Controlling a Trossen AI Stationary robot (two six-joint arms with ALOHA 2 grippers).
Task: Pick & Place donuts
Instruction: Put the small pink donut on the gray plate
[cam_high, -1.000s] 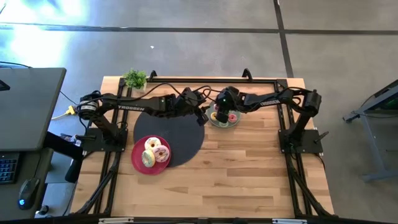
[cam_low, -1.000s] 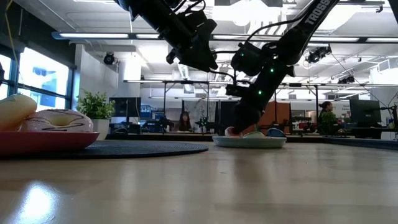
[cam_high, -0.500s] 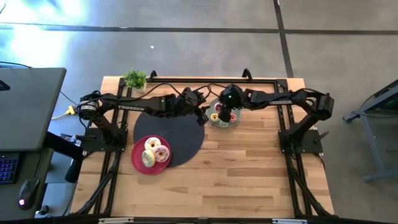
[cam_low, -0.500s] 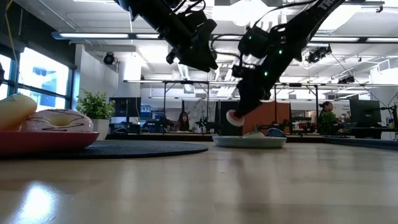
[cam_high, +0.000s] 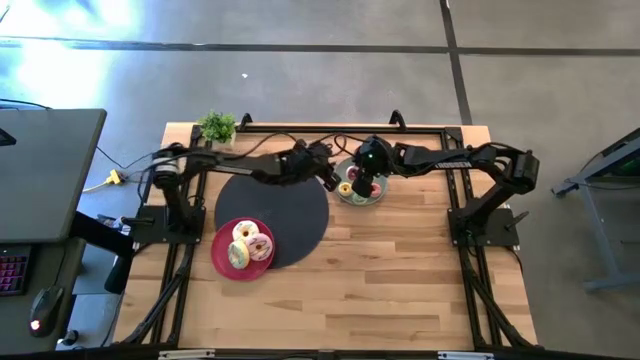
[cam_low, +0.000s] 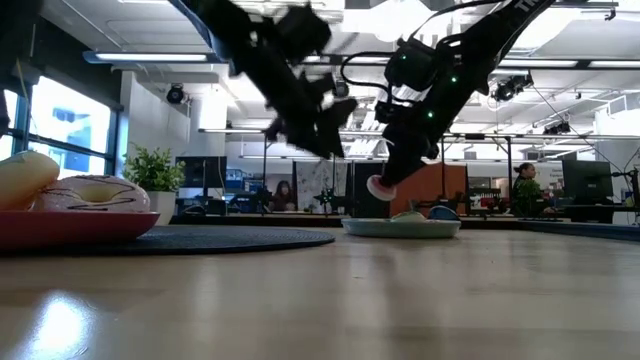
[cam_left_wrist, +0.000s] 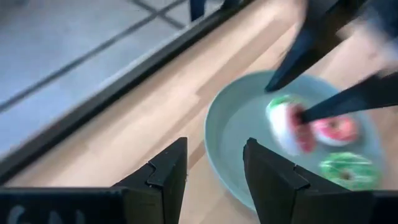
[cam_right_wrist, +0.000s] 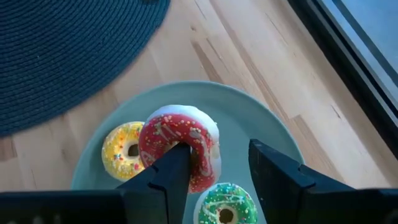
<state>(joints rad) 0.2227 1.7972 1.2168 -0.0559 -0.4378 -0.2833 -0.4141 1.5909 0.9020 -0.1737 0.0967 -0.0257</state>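
My right gripper (cam_right_wrist: 217, 149) hovers above the sage-green plate (cam_right_wrist: 261, 124), part open, with a tiny red-pink donut (cam_right_wrist: 186, 134) hung on one finger and lifted clear (cam_low: 380, 187). A tiny yellow donut (cam_right_wrist: 124, 149), a green one (cam_right_wrist: 227, 208) and another red-pink one (cam_left_wrist: 336, 130) lie flat on that plate. My left gripper (cam_left_wrist: 214, 168) is open and empty, above the table just left of the plate (cam_high: 328, 178). The larger white, pink and pale-green donuts (cam_high: 248, 245) lie on the red plate (cam_high: 222, 262). My right gripper holds the tiny red-pink donut by its ring (cam_right_wrist: 202, 155), one finger (cam_right_wrist: 171, 165) reaching into the hole from above and the other standing clear of it. The donut hangs tilted, almost on edge, below the fingers and clear of the plate.
The big black round mat (cam_high: 275, 215) lies between the two plates, with the red plate overlapping its near-left edge. A small potted plant (cam_high: 217, 125) stands at the far-left corner. Black frame rails (cam_high: 300, 128) run along the far edge. Bare wood fills the near half (cam_high: 380, 280).
My right gripper rose from the sage-green plate with the red-pink donut, lifting it clear, and then held about still. My left gripper came down and a little toward the plate and is blurred with motion.
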